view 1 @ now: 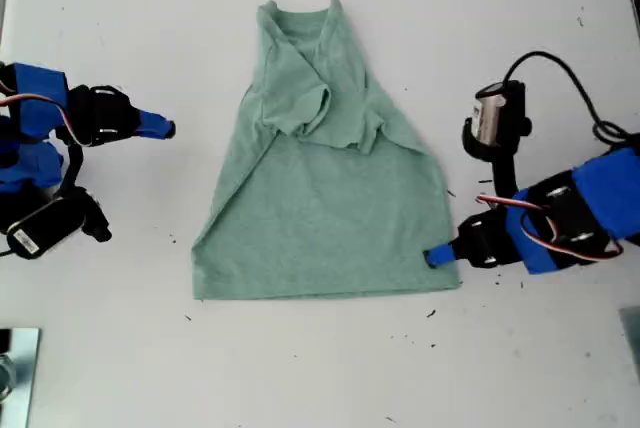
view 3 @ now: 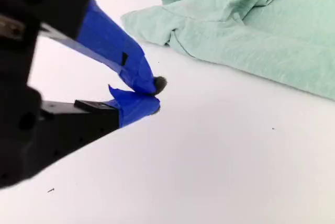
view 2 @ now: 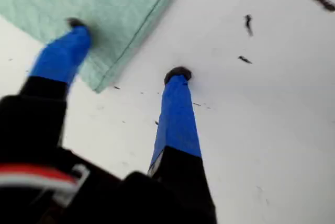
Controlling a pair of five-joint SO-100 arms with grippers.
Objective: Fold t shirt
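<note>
Now t shirt (view 1: 325, 218) flat on bench (view 1: 300, 368); first end effector (view 2: 128, 48) apart at hem corner, second end effector (view 3: 152, 94) together, well apart.

The first wrist view is blurred, so the dark specks (view 2: 246, 25) on the table (view 2: 272, 130) stay smears. It shows only a corner of the t shirt (view 2: 104, 4); the picture's edge cuts off the rest. In the exterior view both arms run off the left and right edges, and a shiny object (view 1: 15, 368) at the near left corner is cropped, unidentifiable.
</note>
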